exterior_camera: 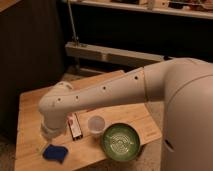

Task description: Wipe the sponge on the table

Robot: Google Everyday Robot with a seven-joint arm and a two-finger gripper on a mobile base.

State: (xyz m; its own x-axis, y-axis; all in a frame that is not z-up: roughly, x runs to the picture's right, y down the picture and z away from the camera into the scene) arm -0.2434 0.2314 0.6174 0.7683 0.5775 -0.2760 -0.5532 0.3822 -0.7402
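The dark-blue sponge [55, 153] lies on the light wooden table [27, 112] near its front left corner. My gripper [44, 143] hangs from the white arm above and to the left of the sponge, well clear of the tabletop. Its fingers point down and stand open with nothing between them. The wrist above it hides part of the table behind.
A small black-and-white box [75, 126] lies right of the gripper, then a white cup [96, 124] and a green bowl [120, 142] at the front right. A grey metal shelf rail [115, 54] runs behind the table. My white body fills the right side.
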